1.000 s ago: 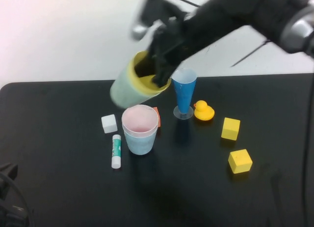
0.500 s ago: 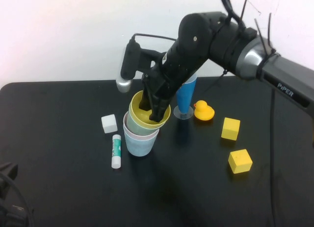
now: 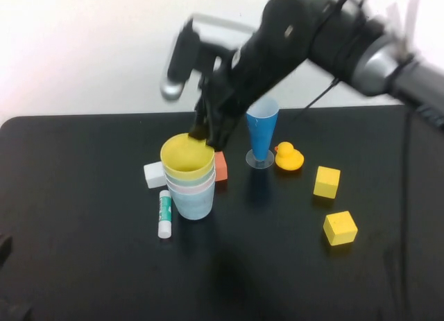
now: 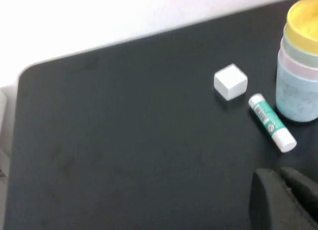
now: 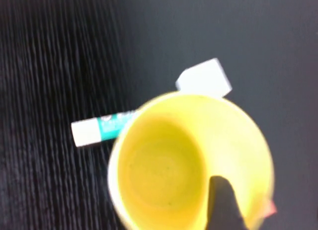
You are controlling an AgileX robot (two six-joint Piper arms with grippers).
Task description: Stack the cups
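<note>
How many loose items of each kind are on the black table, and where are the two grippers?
Stacked cups: 4
Tall blue glass: 1
Yellow blocks: 2
White block: 1
Orange block: 1
Rubber duck: 1
Glue stick: 1
Total: 11
Right gripper: just above the stack's far rim.
Left gripper: shut, near the table's front left.

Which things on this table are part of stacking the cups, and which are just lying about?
Part of the job:
- stack of cups, yellow cup on top
- right gripper, open just above the stack's rim
- left gripper, shut, parked apart from the stack

Lying about:
- tall blue glass
- rubber duck
- two yellow blocks
- white block
- orange block
- glue stick
</note>
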